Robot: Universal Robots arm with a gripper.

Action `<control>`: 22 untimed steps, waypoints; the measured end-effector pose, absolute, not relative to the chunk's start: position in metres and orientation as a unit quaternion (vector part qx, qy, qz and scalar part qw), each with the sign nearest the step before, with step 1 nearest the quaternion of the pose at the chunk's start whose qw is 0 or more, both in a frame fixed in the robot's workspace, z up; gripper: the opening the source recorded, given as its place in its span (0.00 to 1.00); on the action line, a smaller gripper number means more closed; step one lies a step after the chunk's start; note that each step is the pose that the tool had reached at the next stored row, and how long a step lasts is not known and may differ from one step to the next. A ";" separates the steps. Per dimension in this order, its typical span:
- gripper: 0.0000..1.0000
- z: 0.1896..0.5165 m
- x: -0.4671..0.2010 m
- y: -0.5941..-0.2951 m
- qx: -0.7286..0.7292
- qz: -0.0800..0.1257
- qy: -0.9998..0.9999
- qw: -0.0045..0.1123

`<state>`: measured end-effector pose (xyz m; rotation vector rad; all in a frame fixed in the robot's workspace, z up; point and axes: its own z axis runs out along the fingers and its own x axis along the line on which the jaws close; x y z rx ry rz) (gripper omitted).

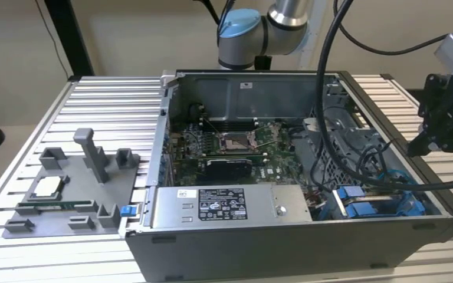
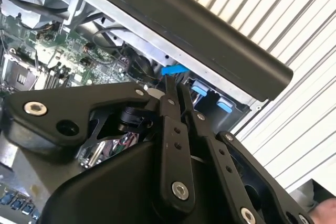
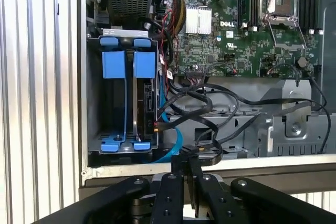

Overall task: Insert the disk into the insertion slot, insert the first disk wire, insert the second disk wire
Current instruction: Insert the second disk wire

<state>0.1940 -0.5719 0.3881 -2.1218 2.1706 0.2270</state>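
The open computer case [image 1: 289, 236] lies on the slatted table. At its corner on the exterior view's right, the drive cage [image 3: 94, 103] holds two bright blue carrier frames [image 3: 144, 65] side by side. A dark disk [image 3: 149, 103] stands edge-on in the one nearer the motherboard. Loose black wires [image 3: 210, 109] and a light blue cable [image 3: 171, 139] run beside the cage. My gripper [image 1: 417, 148] hangs outside the case, over its side wall on the exterior view's right. Its fingers [image 3: 181, 163] are shut on a black wire, as the first wrist view shows.
A grey labelled power-supply box [image 1: 226, 203] fills the case's front. The motherboard [image 1: 235, 147] lies behind it. A grey fixture [image 1: 69, 188] with small parts sits on the table [image 1: 108, 100] at the exterior view's left. The arm's thick black cables [image 1: 330, 88] hang over the case.
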 end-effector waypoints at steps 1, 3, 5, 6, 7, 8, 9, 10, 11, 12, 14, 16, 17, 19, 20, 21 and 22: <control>0.00 0.389 0.193 -0.572 -0.696 0.074 0.712 0.049; 0.00 0.392 0.192 -0.572 -0.696 0.074 0.712 0.049; 0.00 0.394 0.190 -0.572 -0.696 0.075 0.712 0.049; 0.00 0.394 0.189 -0.572 -0.696 0.075 0.712 0.049; 0.00 0.394 0.188 -0.572 -0.696 0.074 0.712 0.049; 0.00 0.394 0.186 -0.572 -0.696 0.074 0.712 0.049; 0.00 0.394 0.184 -0.572 -0.696 0.074 0.712 0.049; 0.00 0.394 0.182 -0.572 -0.696 0.074 0.712 0.049; 0.00 0.394 0.180 -0.572 -0.696 0.074 0.712 0.049; 0.00 0.394 0.177 -0.572 -0.696 0.074 0.712 0.050; 0.00 0.394 0.173 -0.572 -0.696 0.074 0.712 0.050; 0.00 0.394 0.169 -0.572 -0.696 0.074 0.712 0.050; 0.00 0.395 0.167 -0.572 -0.696 0.074 0.712 0.050; 0.00 0.394 0.163 -0.572 -0.696 0.074 0.712 0.050; 0.00 0.394 0.161 -0.572 -0.696 0.074 0.712 0.050; 0.00 0.395 0.159 -0.572 -0.696 0.074 0.712 0.050; 0.00 0.394 0.158 -0.572 -0.696 0.074 0.712 0.050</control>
